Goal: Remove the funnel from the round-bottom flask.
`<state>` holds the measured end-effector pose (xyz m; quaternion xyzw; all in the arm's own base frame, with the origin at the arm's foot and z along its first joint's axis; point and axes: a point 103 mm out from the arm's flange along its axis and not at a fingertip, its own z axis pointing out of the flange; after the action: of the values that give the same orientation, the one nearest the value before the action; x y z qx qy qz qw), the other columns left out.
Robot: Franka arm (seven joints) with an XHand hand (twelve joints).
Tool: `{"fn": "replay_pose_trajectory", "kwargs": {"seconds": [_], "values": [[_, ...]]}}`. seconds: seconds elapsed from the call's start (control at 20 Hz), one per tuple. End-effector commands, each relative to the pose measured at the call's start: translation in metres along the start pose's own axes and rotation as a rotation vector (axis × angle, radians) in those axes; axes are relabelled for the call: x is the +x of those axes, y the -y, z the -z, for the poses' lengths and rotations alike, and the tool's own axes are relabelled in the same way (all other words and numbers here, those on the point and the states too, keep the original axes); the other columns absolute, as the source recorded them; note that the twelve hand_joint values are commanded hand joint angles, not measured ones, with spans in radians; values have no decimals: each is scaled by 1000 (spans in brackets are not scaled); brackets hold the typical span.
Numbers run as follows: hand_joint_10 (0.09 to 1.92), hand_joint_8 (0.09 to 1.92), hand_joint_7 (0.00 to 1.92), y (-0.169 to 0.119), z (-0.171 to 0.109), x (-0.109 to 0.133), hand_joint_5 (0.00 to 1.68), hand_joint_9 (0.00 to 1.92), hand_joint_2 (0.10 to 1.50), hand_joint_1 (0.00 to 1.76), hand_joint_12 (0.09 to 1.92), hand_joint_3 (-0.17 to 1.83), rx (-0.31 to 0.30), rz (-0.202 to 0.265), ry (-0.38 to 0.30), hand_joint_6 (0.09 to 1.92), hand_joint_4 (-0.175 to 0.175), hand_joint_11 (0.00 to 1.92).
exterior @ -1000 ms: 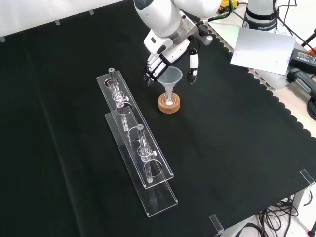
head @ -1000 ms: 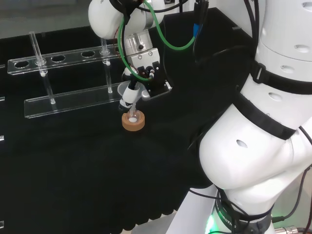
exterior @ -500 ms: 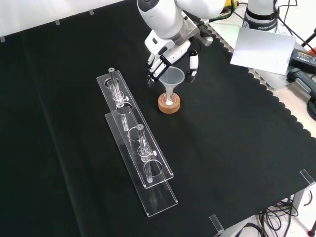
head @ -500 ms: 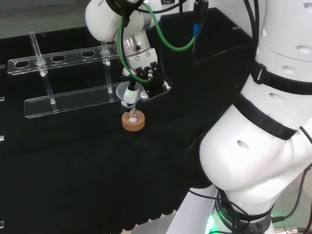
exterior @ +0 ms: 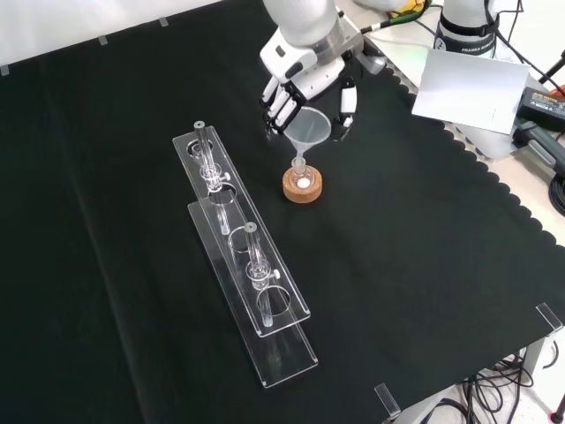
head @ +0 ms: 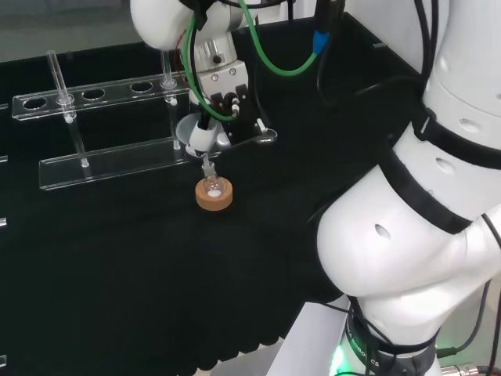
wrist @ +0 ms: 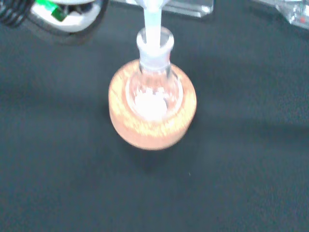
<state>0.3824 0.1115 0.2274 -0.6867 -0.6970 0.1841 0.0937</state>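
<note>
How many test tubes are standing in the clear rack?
2: one test tube near the rack's far end in the front view, another nearer its middle. Clear glass, so others may be missed.

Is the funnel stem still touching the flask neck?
Cannot tell. In the wrist view the funnel stem tip sits at the mouth of the flask, with no plain gap or contact.

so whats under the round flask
A cork ring stand sits under the clear round-bottom flask, on the black cloth. Something white shows in the flask's bottom. The clear funnel's stem still reaches into its neck. The cloth inside the ring is covered.
</note>
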Motion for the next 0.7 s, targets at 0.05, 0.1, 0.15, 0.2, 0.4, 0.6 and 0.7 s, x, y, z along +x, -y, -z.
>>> {"fn": "replay_pose_trajectory", "kwargs": {"seconds": [0.05, 0.1, 0.15, 0.2, 0.4, 0.6, 0.7], "values": [[477, 659, 443, -5, -24, -9, 685, 892, 694, 893, 1287, 512, 28, -24, 81, 172, -3, 543], [476, 659, 446, -4, -21, -10, 692, 895, 694, 892, 1286, 513, 34, -23, 79, 178, -2, 546], [475, 659, 448, -3, -19, -11, 698, 899, 695, 892, 1286, 514, 37, -24, 77, 182, -2, 549], [476, 659, 451, -2, -16, -11, 702, 904, 695, 892, 1286, 515, 44, -24, 74, 186, -2, 552], [461, 654, 479, 8, 3, -14, 714, 928, 692, 886, 1271, 523, 47, -26, 65, 227, -1, 575], [438, 644, 496, 25, 32, -18, 694, 946, 688, 879, 1270, 529, -33, -31, 50, 296, -1, 580], [422, 640, 499, 33, 48, -21, 663, 954, 686, 877, 1269, 533, -76, -35, 38, 371, -1, 581]]}}
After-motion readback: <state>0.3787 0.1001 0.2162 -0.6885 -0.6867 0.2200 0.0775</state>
